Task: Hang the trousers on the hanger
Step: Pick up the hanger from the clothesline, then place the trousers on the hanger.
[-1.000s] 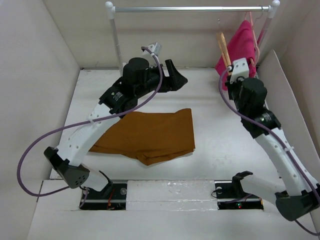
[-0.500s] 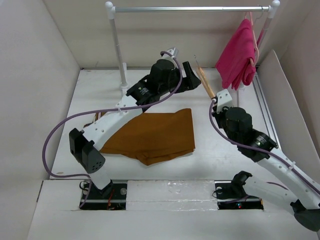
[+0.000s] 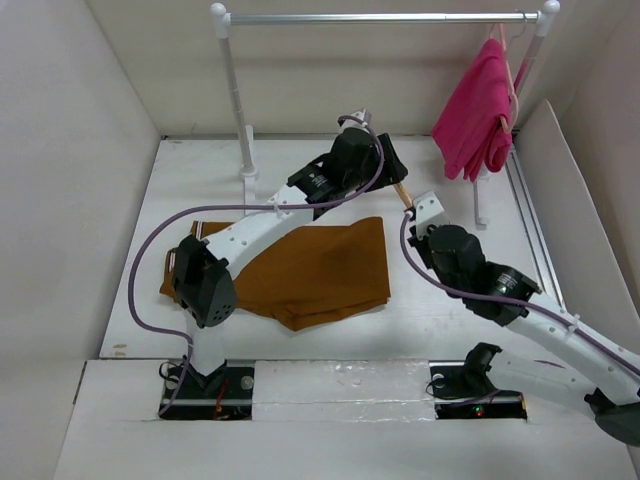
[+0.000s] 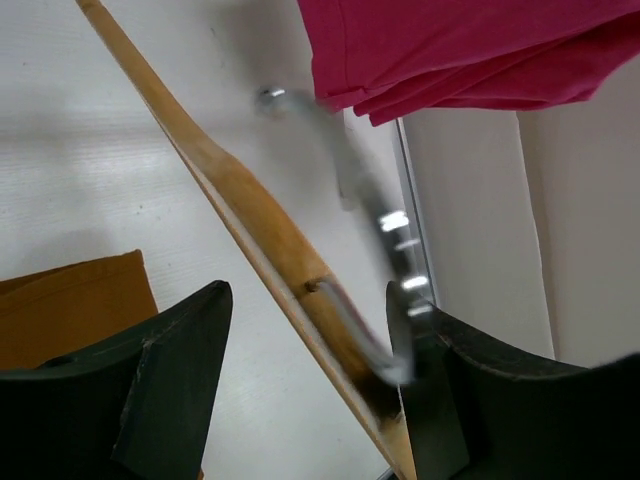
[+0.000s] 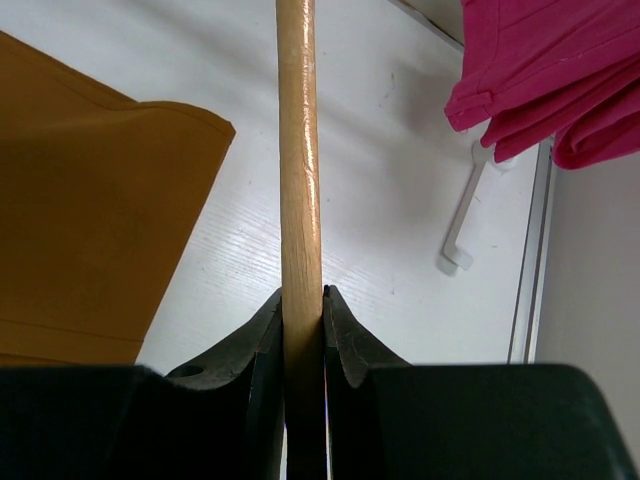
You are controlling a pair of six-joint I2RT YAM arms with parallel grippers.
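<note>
A white worktop [image 3: 200, 180] seen from above carries the rust-brown trousers [image 3: 320, 262], which lie folded and flat left of centre, with no arm touching them. The left arm crosses above their upper left corner and reaches toward the back of the worktop. Its wrist camera shows the left tool [image 4: 308, 300] with its dark jaws standing wide, one on each side of the hanger [image 4: 245, 205]. There is a clear gap between the left jaw and the wood. The hanger is light tan wood and runs slantwise between those jaws, off the worktop, just beyond the far right corner of the trousers. Its thin metal hook [image 4: 350, 325] leaves the wood and bends close to the right jaw. It cannot be told whether the hook touches that jaw. Further right, the right tool [image 5: 302, 300] is closed tight on the hanger's wooden arm, its two fingers pressing the wood from both sides. Beyond it, at the far right, a bright pink garment [image 3: 478, 105] hangs from the white-and-silver clothes rail [image 3: 380, 17].
</note>
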